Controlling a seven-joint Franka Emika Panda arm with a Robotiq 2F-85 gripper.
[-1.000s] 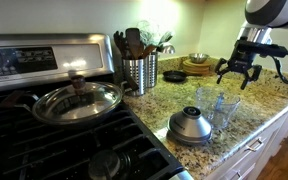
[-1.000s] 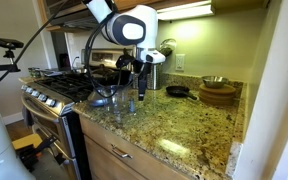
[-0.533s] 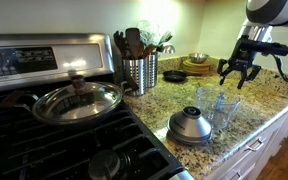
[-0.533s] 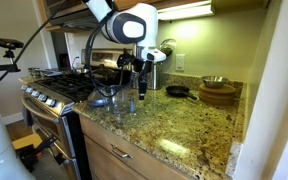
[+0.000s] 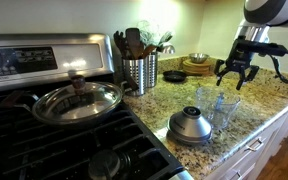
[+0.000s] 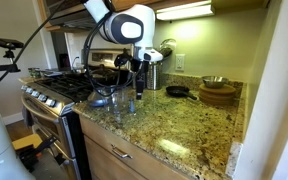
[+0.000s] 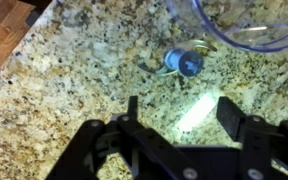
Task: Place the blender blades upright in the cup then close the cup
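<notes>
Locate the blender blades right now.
In the wrist view, the blender blades lie on the granite counter, just below-left of the clear cup, above the claw.

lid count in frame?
2. A glass lid sits on a pan on the stove; a silver dome lid stands on the counter beside the clear cup. More could be hidden behind the utensil holder.

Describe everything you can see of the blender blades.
In the wrist view the blender blades are a small piece with a round blue hub and grey, metal-looking blades spreading out from it. It rests on the speckled granite counter beside the clear cup; whether they touch is unclear. The open hand hangs clear of it.
</notes>
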